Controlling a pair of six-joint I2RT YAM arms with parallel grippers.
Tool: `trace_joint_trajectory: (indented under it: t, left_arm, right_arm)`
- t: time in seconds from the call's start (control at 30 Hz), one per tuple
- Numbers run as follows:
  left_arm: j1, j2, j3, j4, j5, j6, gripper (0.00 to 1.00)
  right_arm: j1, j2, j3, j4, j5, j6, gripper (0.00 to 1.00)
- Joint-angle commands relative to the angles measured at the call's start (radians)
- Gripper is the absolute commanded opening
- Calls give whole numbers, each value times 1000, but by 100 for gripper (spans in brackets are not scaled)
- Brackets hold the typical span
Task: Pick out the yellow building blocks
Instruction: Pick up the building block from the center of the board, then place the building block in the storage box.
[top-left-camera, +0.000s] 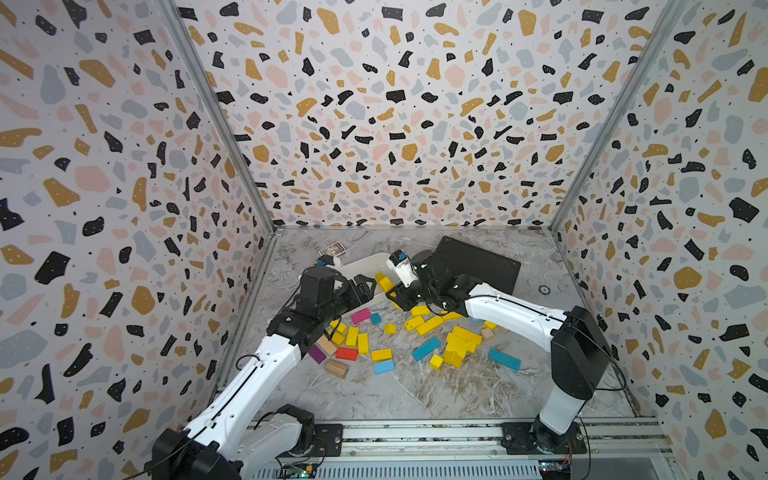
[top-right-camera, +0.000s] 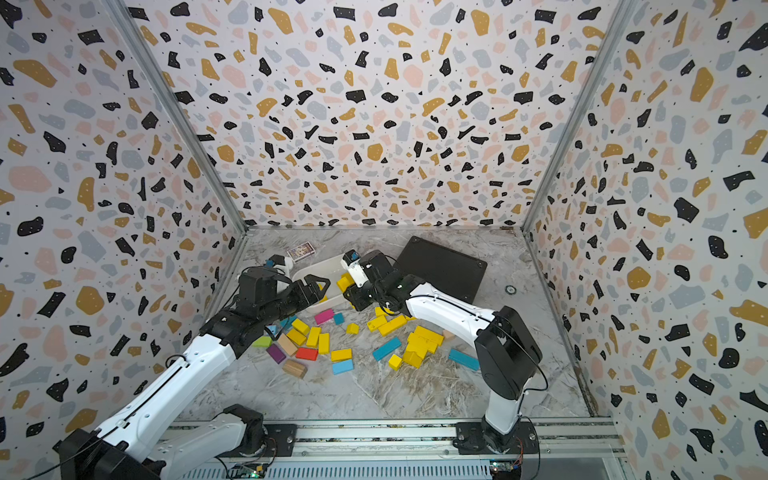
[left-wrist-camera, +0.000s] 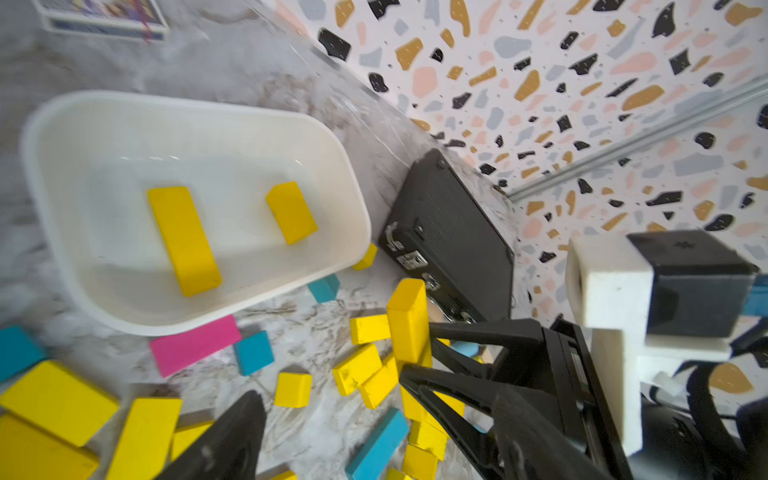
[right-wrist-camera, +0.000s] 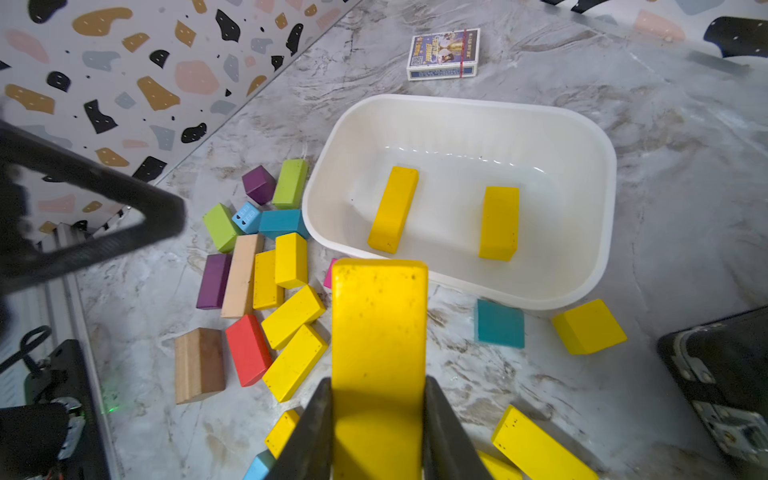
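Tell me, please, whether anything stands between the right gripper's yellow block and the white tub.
Nothing visible: the long yellow wooden block in the right gripper faces the white plastic tub's rim directly; the left gripper is aside.

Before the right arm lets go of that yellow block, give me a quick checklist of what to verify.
1. Grip: the right gripper is shut on the long yellow block: ok.
2. Held block fully over the white bin: cannot tell.
3. Room in the bin: ok, only two yellow blocks lie inside.
4. Only yellow in the bin: ok.
5. The left gripper open and empty: ok.
6. Left gripper clear of the drop: cannot tell; it hangs close by the bin.
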Motion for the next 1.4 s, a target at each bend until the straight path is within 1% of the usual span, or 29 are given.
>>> trace_joint_trajectory:
  t: [0.0,0.13,0.23,0.37,0.47,0.57,0.67,0.77,0.8,0.83,0.9,0.93,0.97,1.0,1.1,1.17,1.2,1.27,1.37]
  left_arm:
    - [6,16,-4,182,153,-17,85]
    - [5,56,6,258,217,-28,76]
    - [6,87,36,258,250,-23,68]
    - [6,107,54,238,243,-19,57]
    - [6,111,58,223,214,-18,51]
    - [6,115,57,223,188,-19,41]
    - [5,126,57,247,185,-25,29]
    - [6,138,62,261,185,-30,14]
    - [6,140,68,258,181,-28,10]
    - [6,141,70,252,172,-26,6]
    - [6,140,73,235,140,-24,2]
    - [6,138,76,213,106,-24,0]
    - [5,140,82,180,67,-26,0]
    - [6,145,96,119,3,-31,0]
    - [8,201,166,-82,-165,-21,0]
    - [16,266,218,-169,-241,-6,0]
    - [25,303,247,-204,-261,-11,0]
    - [45,374,291,-220,-257,-22,0]
    - [70,476,349,-159,-211,-10,0]
  right_arm:
    - [-2,-72,3,46,-34,43,10]
    - [-2,-84,26,64,-83,62,10]
    - [-2,-80,36,64,-104,64,10]
    - [-2,-85,30,75,-146,75,10]
    - [-1,-95,22,84,-172,89,10]
    - [-2,-104,12,87,-188,93,10]
    - [-2,-108,13,83,-208,97,10]
    - [-2,-109,10,81,-202,101,10]
    - [-2,-109,10,80,-196,102,14]
    - [-2,-109,9,78,-187,104,25]
    - [-2,-117,1,76,-159,108,49]
    - [-2,-125,-9,80,-140,106,59]
    - [-2,-134,-24,83,-113,104,67]
    - [-2,-146,-44,89,-70,102,72]
    - [-5,-188,-115,120,55,105,76]
    - [-9,-205,-150,119,132,110,76]
    - [-11,-211,-164,108,164,110,76]
    - [-13,-219,-182,82,214,110,75]
    - [-14,-238,-212,55,257,116,74]
